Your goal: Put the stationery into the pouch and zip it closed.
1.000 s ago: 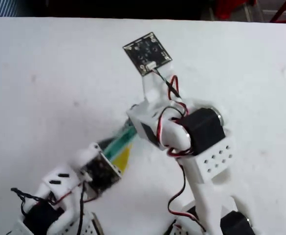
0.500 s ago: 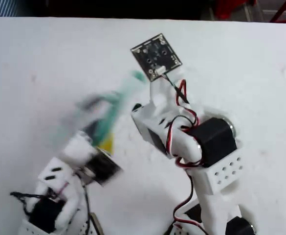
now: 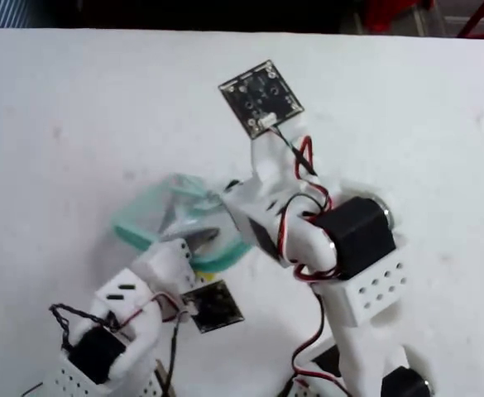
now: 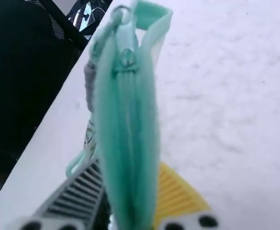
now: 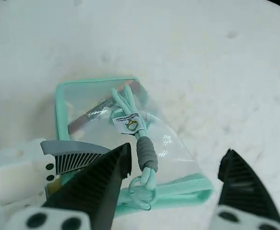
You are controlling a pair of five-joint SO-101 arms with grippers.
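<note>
The clear pouch [image 3: 163,219] with teal trim is held above the white table between the two arms. My left gripper [image 3: 198,241] is shut on its near edge. In the left wrist view the grey and yellow fingers pinch the pouch's zipper edge [image 4: 128,134], and the slider [image 4: 126,56] sits near the far end. My right gripper [image 5: 178,158] hangs open just above the pouch [image 5: 96,110], its black fingers astride the teal cord with a grey bead [image 5: 147,153]. A dark stationery item [image 5: 94,115] shows through the clear side.
The white table [image 3: 76,107] stretches wide to the left and back, ending at a dark drop along the far edge. The right arm's body and red wires [image 3: 341,240] stand close to the right of the pouch.
The left arm swung the pouch up and left, then brought it back down; it is now held spread out above the table. The right arm shifted slightly back.
</note>
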